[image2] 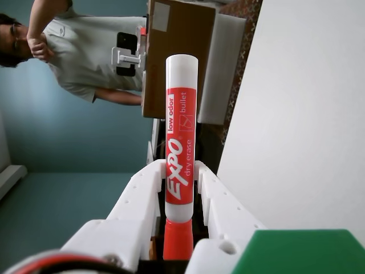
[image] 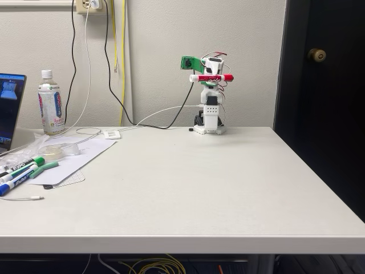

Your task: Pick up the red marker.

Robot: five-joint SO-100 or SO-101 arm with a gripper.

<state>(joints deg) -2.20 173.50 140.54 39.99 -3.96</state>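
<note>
Red marker (image2: 181,142) sits crosswise between the two white fingers (image2: 140,200), hand (image: 211,78) pinching it mid-barrel. In the fixed view it's horizontal, held high above the table (image: 228,188), arm folded upright at the far edge.

One red marker (image: 211,77), about three markers (image: 23,169) at the table's left, one bottle (image: 50,104), one person (image2: 80,54).
</note>
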